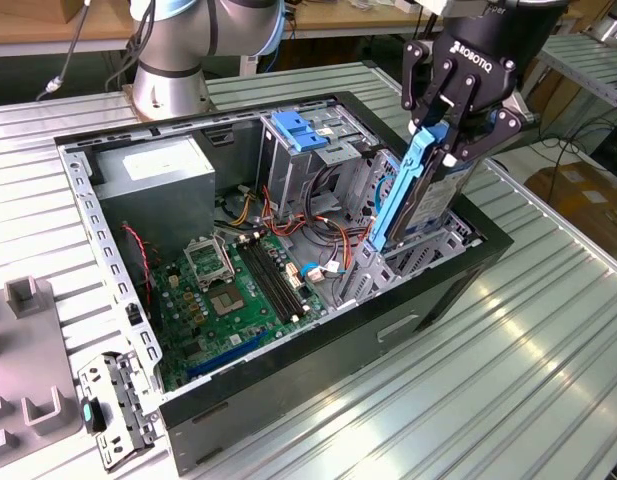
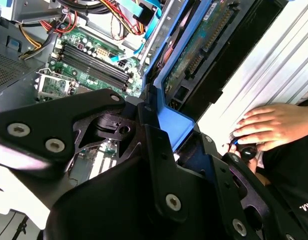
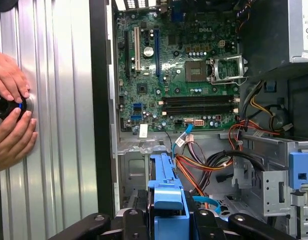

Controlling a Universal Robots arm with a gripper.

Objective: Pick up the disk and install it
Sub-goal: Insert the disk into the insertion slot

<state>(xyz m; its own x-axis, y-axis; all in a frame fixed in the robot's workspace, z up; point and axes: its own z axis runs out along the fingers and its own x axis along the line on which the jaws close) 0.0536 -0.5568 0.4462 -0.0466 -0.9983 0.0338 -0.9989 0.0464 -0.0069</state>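
Disk gripped, lower end at the drive bay, not yet seated.

End effector (image 1: 456, 138) is clamped tight on the upper end of the disk (image 1: 396, 200), with nothing else in its grasp. The disk hangs directly beneath the end effector with its long axis steep, the top leaning toward the exterior view's right. Its lower end enters the drive bay (image 1: 428, 250) at the front corner of the open computer case (image 1: 318, 375) on the desk (image 1: 528, 400). Judgement: the axis roughly follows the bay slot (most of the blue rail stands above the bay). A person's hand (image 2: 271, 125) rests on the desk beside the case.
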